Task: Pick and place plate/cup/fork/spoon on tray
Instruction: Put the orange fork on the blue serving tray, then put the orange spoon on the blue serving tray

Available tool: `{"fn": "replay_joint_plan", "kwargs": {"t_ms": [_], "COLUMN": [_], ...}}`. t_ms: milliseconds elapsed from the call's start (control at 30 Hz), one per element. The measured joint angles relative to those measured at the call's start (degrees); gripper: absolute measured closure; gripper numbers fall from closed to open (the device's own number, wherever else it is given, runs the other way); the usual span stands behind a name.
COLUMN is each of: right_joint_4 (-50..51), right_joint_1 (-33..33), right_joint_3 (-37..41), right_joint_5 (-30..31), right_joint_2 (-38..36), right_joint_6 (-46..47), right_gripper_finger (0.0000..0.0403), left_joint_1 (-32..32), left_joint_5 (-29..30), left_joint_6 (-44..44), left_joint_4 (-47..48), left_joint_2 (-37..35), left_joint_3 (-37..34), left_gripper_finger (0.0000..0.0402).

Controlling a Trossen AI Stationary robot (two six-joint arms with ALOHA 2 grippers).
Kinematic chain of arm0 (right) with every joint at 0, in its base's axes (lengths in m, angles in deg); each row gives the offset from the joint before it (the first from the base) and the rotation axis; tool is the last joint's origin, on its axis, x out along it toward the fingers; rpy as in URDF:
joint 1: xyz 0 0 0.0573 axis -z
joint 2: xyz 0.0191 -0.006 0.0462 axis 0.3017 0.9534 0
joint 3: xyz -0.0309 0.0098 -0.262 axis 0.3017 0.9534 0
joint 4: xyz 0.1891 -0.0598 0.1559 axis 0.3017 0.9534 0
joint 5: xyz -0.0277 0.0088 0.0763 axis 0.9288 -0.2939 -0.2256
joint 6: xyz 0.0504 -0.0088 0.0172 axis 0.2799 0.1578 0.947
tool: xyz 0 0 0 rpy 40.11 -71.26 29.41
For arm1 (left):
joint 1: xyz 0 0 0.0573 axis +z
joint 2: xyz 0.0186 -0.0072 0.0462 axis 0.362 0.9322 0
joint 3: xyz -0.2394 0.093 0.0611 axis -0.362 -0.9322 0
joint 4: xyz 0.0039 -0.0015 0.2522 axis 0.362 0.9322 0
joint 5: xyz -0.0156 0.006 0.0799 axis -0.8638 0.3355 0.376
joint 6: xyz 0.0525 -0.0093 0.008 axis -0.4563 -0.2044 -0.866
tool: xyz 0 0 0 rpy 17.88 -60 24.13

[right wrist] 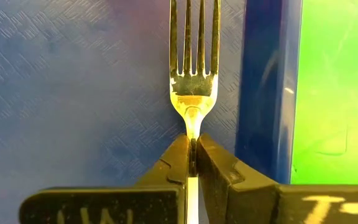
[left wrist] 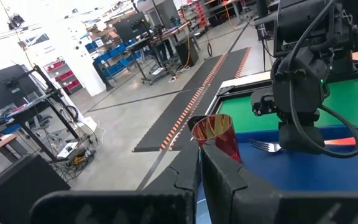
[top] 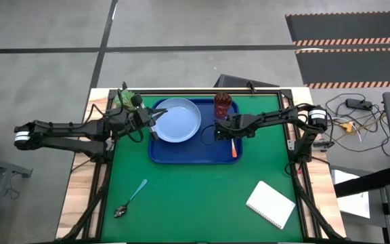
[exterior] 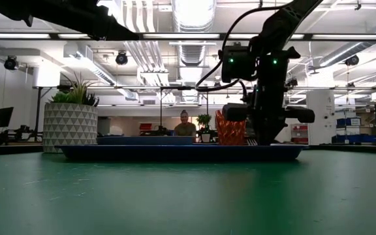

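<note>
The dark-blue tray [top: 208, 152] lies at the middle back of the green mat. The pale-blue plate [top: 178, 120] rests on its left half. The reddish-brown cup [top: 223, 106] stands upright in its far right corner. My right gripper [top: 227, 133] is over the tray's right side, shut on the fork [right wrist: 194, 62], whose orange handle [top: 233, 149] points toward the near edge. My left gripper [top: 152, 123] is high above the plate's left rim, fingers shut. The blue-handled spoon [top: 131, 198] lies on the mat at the near left. My left gripper has its shut fingers [left wrist: 229, 180] high above the plate's left rim [top: 156, 122], coming level from the table's left. A pale-blue sliver shows between them, but the fingers do not touch the plate. The plate lies flat on the tray. My right gripper pinches the fork's thin neck [right wrist: 193, 127], just behind the tines, between its two fingers. The fingers point down from above. The fork lies level along the tray's right rim [right wrist: 269, 87], low over the tray floor. I cannot tell whether it rests on the floor.
A white pot with a green plant [top: 124, 99] stands at the far left, just behind my left gripper. A white notepad [top: 271, 204] lies at the near right. A person shows in the room beyond the table [exterior: 185, 125].
</note>
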Motion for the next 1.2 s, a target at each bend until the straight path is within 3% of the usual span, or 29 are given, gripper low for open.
{"fn": "replay_joint_plan", "kwargs": {"t_ms": [333, 867, 1200], "right_joint_4": [0.02, 0.29, 0.32], "right_joint_1": [0.0, 0.0, -1.73], "right_joint_3": [0.02, -0.19, -1.53], "right_joint_5": [0.0, -0.02, -0.47], "right_joint_2": [0.0, -1.92, -8.74], "right_joint_6": [0.0, -0.5, -12.0], "right_gripper_finger": [0.0385, 0.0254, 0.0255], "left_joint_1": [0.02, 0.01, 0.01], "left_joint_5": [0.0, 0.0, 0.0], "left_joint_6": [0.01, 0.02, 0.19], "left_joint_4": [-0.01, 0.0, -0.26], "left_joint_2": [0.0, -0.01, -0.02], "left_joint_3": [0.0, 0.0, 0.0], "left_gripper_finger": [0.0402, 0.0402, 0.0402]}}
